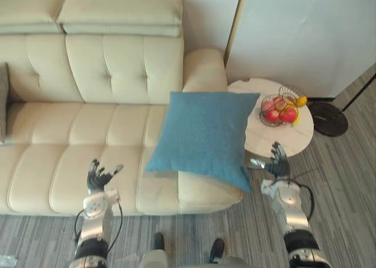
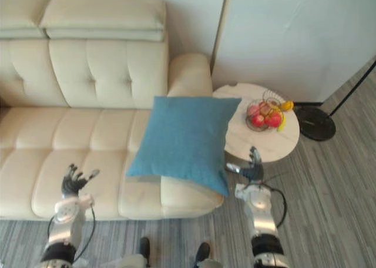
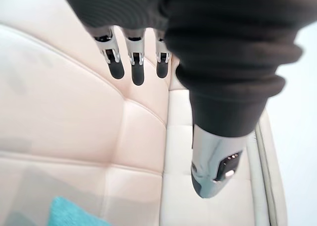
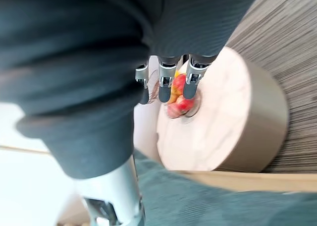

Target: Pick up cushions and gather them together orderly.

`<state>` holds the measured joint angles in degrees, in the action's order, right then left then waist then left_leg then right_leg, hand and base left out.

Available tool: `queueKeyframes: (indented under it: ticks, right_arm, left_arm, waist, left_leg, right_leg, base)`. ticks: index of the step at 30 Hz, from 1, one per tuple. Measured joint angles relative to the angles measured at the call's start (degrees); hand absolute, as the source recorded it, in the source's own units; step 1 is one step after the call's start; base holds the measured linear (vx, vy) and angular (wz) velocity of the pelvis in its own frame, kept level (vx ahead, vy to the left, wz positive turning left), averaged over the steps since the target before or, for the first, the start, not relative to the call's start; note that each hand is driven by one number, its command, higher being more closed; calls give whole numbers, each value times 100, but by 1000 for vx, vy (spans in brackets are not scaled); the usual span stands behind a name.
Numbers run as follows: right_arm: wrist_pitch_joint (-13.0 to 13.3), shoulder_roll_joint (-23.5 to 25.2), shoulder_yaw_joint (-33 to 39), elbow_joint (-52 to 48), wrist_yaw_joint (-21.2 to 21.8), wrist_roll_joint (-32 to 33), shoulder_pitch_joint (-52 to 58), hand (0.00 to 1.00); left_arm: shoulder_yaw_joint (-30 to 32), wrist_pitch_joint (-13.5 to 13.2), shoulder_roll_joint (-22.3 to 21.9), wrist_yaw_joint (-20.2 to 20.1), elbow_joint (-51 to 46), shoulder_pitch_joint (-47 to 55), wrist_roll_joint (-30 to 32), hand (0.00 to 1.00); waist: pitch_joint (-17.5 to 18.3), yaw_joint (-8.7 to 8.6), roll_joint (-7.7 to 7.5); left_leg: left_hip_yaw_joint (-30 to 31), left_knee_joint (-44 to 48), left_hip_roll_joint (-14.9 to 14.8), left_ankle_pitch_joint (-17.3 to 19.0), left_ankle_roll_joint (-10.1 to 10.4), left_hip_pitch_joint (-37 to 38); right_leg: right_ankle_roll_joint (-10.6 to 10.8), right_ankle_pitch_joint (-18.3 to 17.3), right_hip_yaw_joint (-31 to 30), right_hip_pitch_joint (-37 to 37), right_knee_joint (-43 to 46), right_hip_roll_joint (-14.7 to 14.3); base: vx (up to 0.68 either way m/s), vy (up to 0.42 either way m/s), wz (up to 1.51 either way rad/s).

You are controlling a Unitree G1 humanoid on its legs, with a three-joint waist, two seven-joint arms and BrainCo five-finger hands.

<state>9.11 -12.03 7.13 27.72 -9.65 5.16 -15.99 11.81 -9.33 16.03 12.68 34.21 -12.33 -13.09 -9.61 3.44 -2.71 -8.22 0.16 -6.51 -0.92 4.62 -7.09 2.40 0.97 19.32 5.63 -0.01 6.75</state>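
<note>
Firstly, sofa [image 1: 88, 74]: cream, tufted, low armrest at its right end.
Cushion [image 1: 202, 136]: blue, square, plain cloth; lies askew over the sofa's right seat and armrest, one corner past the front edge.
Worktop [image 1: 276, 140]: round, pale, just right of the armrest.
Basket [image 1: 262, 120]: wire, on the worktop, holding red and yellow fruit [image 1: 288, 115].
Left hand [image 1: 97, 177]: over the seat front, fingers apart, holding nothing.
Right hand [image 1: 277, 162]: between cushion corner and worktop, fingers straight.
</note>
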Motion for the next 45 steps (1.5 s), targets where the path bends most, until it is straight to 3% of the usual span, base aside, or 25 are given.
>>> queueKeyframes:
  ticks: [4,12,18,22,25,28,29,30,35,41,45]
  right_arm:
    - [0,-97,-181,20,-113,345,-981,0]
    - [0,-194,-138,65,-574,972,-2258,0]
    - [2,-162,-98,331,-737,1405,-3072,0]
    - [17,-144,-467,336,-728,1614,-3557,0]
    - [184,-24,-746,337,-734,1708,-3896,0]
    - [308,79,-808,339,-737,1748,-4029,0]
    - [366,98,-875,342,-745,1748,-4059,0]
    - [378,98,-900,348,-750,1748,-4065,100]
    - [481,85,-1004,355,-818,1745,-4153,100]
    - [486,46,-1004,320,-850,1734,-4106,100]
    - [451,48,-1041,20,-854,1734,-3385,100]
  left_arm:
    - [-480,1,376,163,96,-1226,-63,0]
    - [-877,5,392,366,649,-3170,-291,0]
    - [-1119,6,164,401,1138,-4224,-410,0]
    - [-1124,14,-83,416,1418,-4586,-499,0]
    - [-1097,7,-319,542,1683,-4794,-494,0]
    - [-1054,-41,-342,610,1711,-4818,-493,0]
    - [-1054,-54,-344,610,1709,-4846,-487,100]
    - [-1054,-54,-344,610,1709,-4849,-487,100]
    - [-1064,-158,-359,659,1643,-4918,-532,100]
    - [-1260,-231,-364,849,1203,-4834,-1092,100]
    - [-1619,-243,-464,991,354,-4330,-1201,100]
  waist:
    - [-456,96,-14]
    - [-711,162,0]
    - [-919,123,1]
    - [-936,108,-3]
    - [-1015,-18,-35]
    - [-1017,-12,-38]
    - [-1033,-7,-47]
    - [-1039,-7,-48]
    - [-1053,-36,-41]
    - [-1055,-33,-37]
    - [-1057,2,-35]
  left_leg:
    - [-38,211,-24,-76,0,-552]
    - [-68,509,-94,-245,-2,-1574]
    - [-103,495,-181,-398,29,-2167]
    - [-251,493,-242,-429,50,-2517]
    - [-304,499,-311,-442,70,-2703]
    - [-316,508,-360,-455,91,-2865]
    - [-302,509,-377,-464,105,-2909]
    - [-298,509,-381,-465,108,-2915]
    - [-154,497,-388,-536,141,-3130]
    - [19,457,-376,-630,173,-3138]
    - [161,414,-365,-632,184,-2801]
  right_leg:
    - [-37,42,-113,686,421,61]
    - [-82,50,-141,1816,988,136]
    - [-200,159,-144,2462,1055,117]
    - [-239,317,-248,2856,937,51]
    - [-255,407,-267,2995,801,-12]
    - [-262,448,-276,3142,756,-65]
    - [-262,448,-260,3168,748,-81]
    - [-262,448,-256,3170,748,-85]
    - [-262,447,-142,3312,761,-89]
    - [-270,436,-47,3248,791,-90]
    - [-299,181,86,2908,1002,-57]
  base:
    - [-175,24,-8]
    - [-110,0,0]
    - [-41,-17,-4]
    - [11,-18,-18]
    - [30,-23,-13]
    - [31,-27,-4]
    - [39,-33,1]
    - [34,-28,7]
    - [25,-17,10]
    - [47,-17,12]
    - [77,-30,23]
